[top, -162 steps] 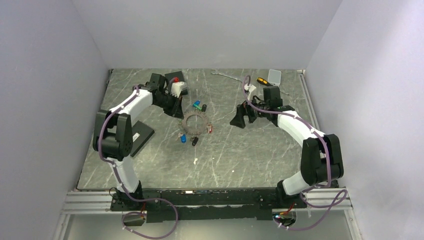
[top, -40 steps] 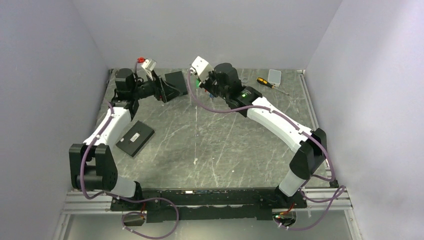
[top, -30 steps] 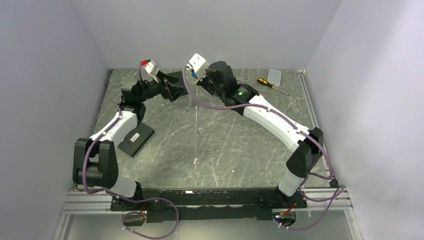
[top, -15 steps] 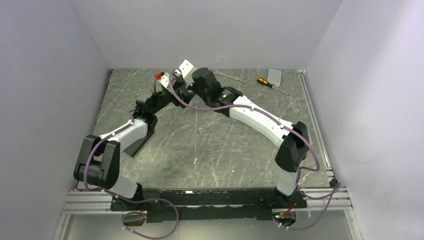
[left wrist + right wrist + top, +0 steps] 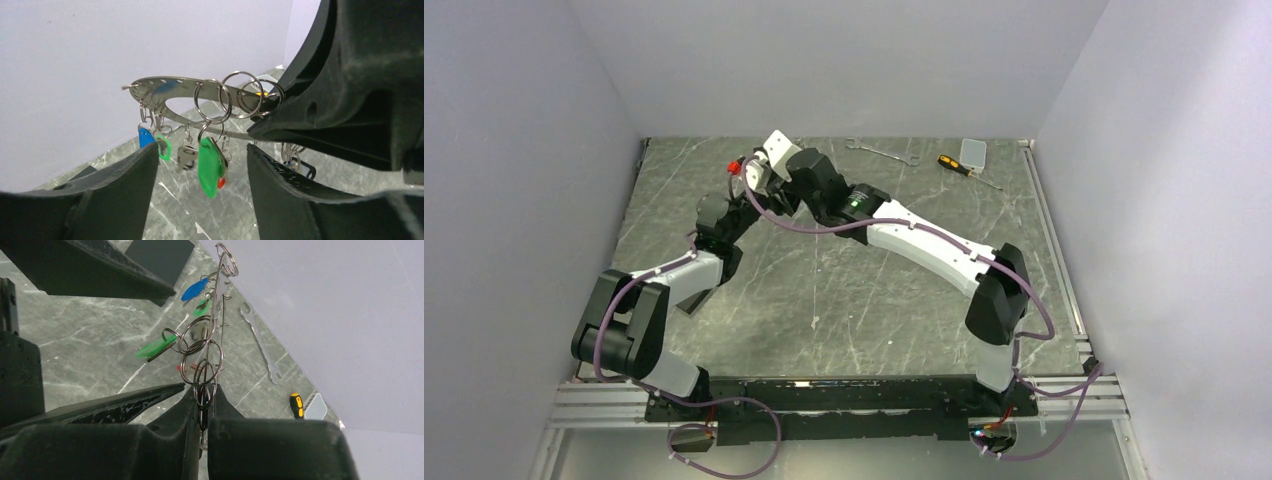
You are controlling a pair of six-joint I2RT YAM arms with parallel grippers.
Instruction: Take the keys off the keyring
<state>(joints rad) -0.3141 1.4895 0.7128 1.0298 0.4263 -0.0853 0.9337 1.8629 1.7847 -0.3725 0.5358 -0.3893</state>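
Marble table [image 5: 874, 300] below: R tool [image 5: 204, 393] pinches keyring [image 5: 156, 90], keys [image 5: 209, 162] dangling.

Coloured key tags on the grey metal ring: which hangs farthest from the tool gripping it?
The blue plastic tag, at the ring's far end; green ones hang closer.

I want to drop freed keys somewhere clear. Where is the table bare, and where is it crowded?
Bare table runs across the middle to the near rail, and along the right side nearer than the screwdriver. The far left is crowded: the right gripper holds the keyring, the open left gripper faces it, and a black box lies under the left arm.
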